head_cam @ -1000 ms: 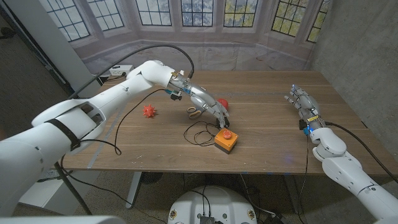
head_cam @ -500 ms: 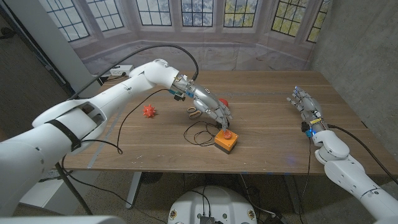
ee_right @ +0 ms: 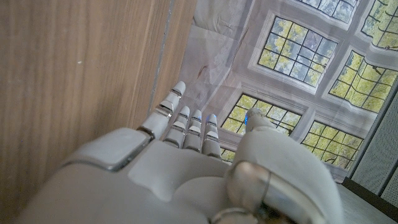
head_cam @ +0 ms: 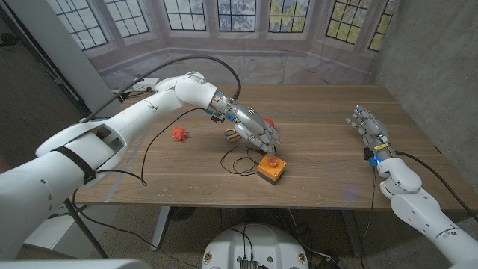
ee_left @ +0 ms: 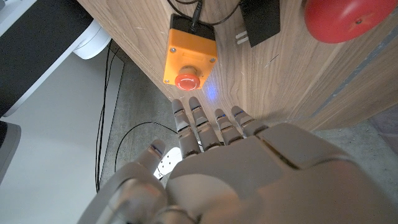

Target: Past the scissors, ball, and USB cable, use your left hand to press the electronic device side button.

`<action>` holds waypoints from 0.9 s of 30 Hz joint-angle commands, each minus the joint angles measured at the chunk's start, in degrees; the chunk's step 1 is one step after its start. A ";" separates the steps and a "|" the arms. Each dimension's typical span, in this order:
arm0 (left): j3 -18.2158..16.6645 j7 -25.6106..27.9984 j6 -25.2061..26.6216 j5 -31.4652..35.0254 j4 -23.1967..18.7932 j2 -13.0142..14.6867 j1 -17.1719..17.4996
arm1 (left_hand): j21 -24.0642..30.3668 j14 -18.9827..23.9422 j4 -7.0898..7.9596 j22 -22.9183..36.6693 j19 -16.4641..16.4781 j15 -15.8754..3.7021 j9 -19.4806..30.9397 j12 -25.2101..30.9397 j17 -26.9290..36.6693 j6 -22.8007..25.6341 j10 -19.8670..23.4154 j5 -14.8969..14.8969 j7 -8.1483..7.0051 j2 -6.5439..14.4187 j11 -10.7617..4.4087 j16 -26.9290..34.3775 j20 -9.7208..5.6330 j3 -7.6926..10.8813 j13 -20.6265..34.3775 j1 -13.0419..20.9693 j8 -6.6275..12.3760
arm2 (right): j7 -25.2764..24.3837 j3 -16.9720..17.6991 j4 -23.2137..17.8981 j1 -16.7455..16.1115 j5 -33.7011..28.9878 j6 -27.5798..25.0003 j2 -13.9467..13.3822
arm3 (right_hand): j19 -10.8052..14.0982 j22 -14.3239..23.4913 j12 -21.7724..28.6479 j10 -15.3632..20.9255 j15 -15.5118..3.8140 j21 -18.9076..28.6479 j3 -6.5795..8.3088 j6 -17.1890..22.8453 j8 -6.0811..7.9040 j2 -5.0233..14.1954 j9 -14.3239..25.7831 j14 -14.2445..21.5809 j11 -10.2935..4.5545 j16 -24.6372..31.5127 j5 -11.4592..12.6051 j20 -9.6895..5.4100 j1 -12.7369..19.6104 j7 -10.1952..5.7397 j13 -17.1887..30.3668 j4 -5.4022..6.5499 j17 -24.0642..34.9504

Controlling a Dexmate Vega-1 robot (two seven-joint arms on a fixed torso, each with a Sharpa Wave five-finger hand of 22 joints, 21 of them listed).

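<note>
An orange box (head_cam: 272, 171) with a red button (head_cam: 274, 161) on top sits near the table's front middle; in the left wrist view the box (ee_left: 189, 53) and its button (ee_left: 186, 81) lie just beyond my fingertips (ee_left: 198, 120). My left hand (head_cam: 256, 132) hovers just behind the box with its fingers stretched out, holding nothing. Scissors (head_cam: 233, 136) and a red ball (head_cam: 268, 122) lie partly hidden behind that hand. A black USB cable (head_cam: 237, 161) coils to the left of the box. My right hand (head_cam: 366, 123) stands open at the table's right side.
A red spiky ball (head_cam: 178, 134) lies on the table's left part. A white power strip (head_cam: 142, 86) sits at the back left corner. A black plug block (ee_left: 260, 22) lies next to the box. The table's front edge runs close in front of the box.
My left hand has moved a little down and to the right. The right hand has barely shifted.
</note>
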 commanded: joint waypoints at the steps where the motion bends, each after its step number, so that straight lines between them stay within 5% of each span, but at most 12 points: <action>1: 1.44 2.91 0.27 2.47 -0.15 -0.14 -0.70 | 0.41 0.24 0.05 0.22 -0.02 0.26 0.32 -0.22 0.10 0.09 0.12 0.17 0.04 -0.06 0.09 -0.18 -0.04 -0.14 0.18 -0.46 -0.06 | 0.51 0.27 0.61 -0.28 0.47 0.31 0.10 | -0.09 0.16 0.29 -0.21 -0.76 -0.17 0.13 0.19 0.27 -0.03 0.17 -0.16 0.20 0.49 0.24 -1.57 -0.38 -0.04 0.16 -0.48 0.18; 27: 4.01 3.69 0.58 2.76 2.87 -1.08 -2.36 | 0.33 1.35 0.00 0.21 -0.09 0.28 0.33 -0.23 0.12 1.05 1.08 0.19 0.37 -0.05 0.07 -0.08 -0.03 -0.65 0.20 -0.42 0.00 | 1.36 0.05 2.30 0.34 1.04 0.66 0.60 | -0.08 0.16 0.33 -0.25 -0.80 -0.24 0.25 0.20 0.27 0.01 0.17 -0.22 0.06 0.54 0.25 -1.62 -0.57 -0.07 0.15 -0.71 0.15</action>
